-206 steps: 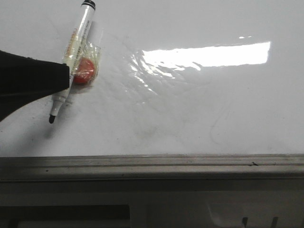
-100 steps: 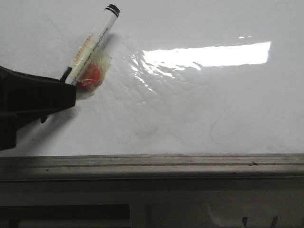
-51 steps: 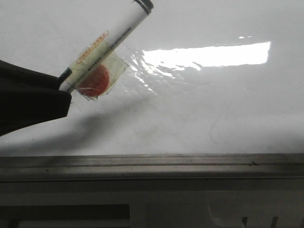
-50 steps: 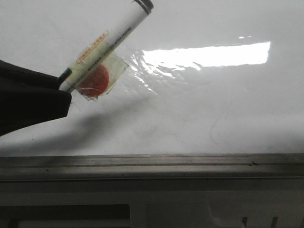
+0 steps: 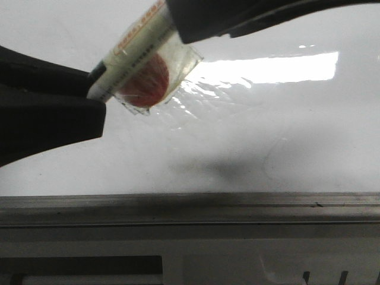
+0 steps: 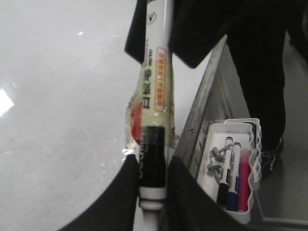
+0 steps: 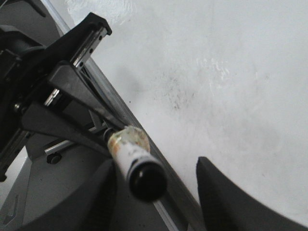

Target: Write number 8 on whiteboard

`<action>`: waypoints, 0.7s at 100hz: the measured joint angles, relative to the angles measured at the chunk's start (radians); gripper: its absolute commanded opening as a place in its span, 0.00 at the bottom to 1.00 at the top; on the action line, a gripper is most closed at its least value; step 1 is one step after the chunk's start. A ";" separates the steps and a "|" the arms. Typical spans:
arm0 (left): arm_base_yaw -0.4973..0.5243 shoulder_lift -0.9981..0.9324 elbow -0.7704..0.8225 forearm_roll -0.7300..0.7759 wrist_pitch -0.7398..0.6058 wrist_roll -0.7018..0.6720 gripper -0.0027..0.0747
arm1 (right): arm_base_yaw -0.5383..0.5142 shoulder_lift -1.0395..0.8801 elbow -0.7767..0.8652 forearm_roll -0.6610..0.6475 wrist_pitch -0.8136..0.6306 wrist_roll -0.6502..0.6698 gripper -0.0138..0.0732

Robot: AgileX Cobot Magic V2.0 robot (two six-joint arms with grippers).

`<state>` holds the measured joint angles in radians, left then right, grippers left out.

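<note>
Marker (image 5: 135,59): tip hidden inside left gripper (image 6: 153,192); cap end hidden behind right gripper (image 5: 196,21). Whiteboard (image 5: 267,136) cut off at picture edges.

The marker (image 5: 138,52) spans between the left claw (image 5: 89,98) and the right claw (image 5: 178,24), above the whiteboard (image 5: 285,136). A tray (image 6: 240,166) of markers sits beside the left claw, off the whiteboard's edge.
</note>
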<state>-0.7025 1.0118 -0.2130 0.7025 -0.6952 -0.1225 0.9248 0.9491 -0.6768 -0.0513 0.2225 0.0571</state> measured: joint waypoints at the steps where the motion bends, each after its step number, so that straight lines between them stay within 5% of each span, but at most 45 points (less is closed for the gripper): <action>1: 0.000 0.000 0.000 0.000 0.000 0.000 0.01 | 0.000 0.004 -0.003 0.003 -0.005 0.000 0.54; 12: 0.000 0.000 0.000 0.004 0.000 0.000 0.01 | 0.008 0.048 -0.017 0.032 -0.019 0.000 0.48; 31: 0.000 0.000 0.000 0.004 0.015 0.004 0.06 | 0.022 0.073 -0.022 0.071 -0.032 0.008 0.08; 51: 0.000 -0.002 -0.004 -0.003 0.031 0.003 0.50 | 0.025 0.075 -0.026 0.086 -0.028 0.010 0.08; 70: 0.000 -0.012 -0.004 -0.020 0.043 -0.096 0.51 | 0.020 0.075 -0.026 0.077 -0.023 0.010 0.09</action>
<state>-0.7025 0.9997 -0.2168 0.6822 -0.6518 -0.2181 0.9452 1.0245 -0.7027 0.0261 0.1991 0.0669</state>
